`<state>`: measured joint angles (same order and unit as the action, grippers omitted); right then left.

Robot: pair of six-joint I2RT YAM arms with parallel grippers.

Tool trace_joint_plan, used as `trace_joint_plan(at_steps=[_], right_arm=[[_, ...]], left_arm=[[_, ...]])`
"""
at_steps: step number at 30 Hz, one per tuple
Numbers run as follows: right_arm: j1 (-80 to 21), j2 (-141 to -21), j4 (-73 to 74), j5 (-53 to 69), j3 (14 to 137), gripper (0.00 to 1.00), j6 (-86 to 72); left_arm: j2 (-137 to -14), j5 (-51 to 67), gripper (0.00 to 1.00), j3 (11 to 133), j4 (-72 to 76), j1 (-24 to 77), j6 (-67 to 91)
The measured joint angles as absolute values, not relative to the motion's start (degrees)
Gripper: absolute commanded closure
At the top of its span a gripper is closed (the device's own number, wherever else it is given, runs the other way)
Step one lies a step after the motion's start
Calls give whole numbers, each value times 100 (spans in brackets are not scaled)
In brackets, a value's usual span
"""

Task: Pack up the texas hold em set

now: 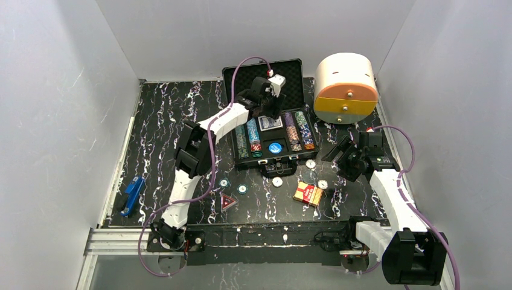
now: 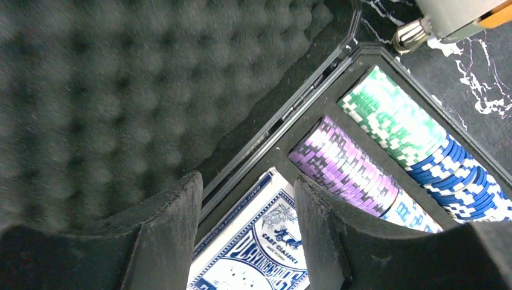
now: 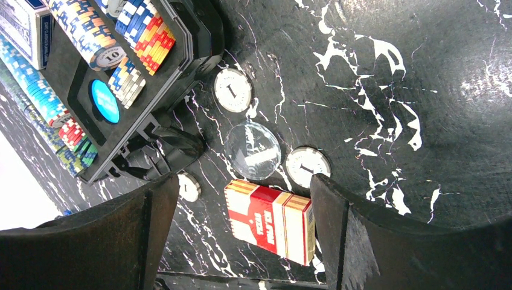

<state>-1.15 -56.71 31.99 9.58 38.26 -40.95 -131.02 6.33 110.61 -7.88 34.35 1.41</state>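
Note:
The black briefcase lies open at the back, its foam lid raised. Rows of poker chips fill it, with a blue round button. My left gripper is open just above the blue card deck lying in the case beside the purple chips. My right gripper is open and empty above the table. In its wrist view the red card deck lies on the table below its fingers. White round buttons and a clear disc lie near it.
A white-and-orange cylindrical box stands right of the case. A small blue tool lies at the left edge. A red triangle and two loose chips lie in front of the case. Grey walls enclose the table.

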Motion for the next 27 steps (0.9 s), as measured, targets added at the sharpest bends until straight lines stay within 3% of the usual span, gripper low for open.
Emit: trace_joint_plan(at_steps=[10, 14, 27], right_arm=[[-115, -5671, 3197, 961, 3826, 12, -4066], [-115, -5671, 3197, 963, 3826, 12, -4049], [-115, -5671, 3197, 1055, 3826, 12, -4025]], left_arm=[[-13098, 617, 55, 10604, -454, 3546, 255], [-13008, 454, 48, 10455, -338, 3588, 178], [-12857, 154, 46, 10429, -705, 3555, 775]])
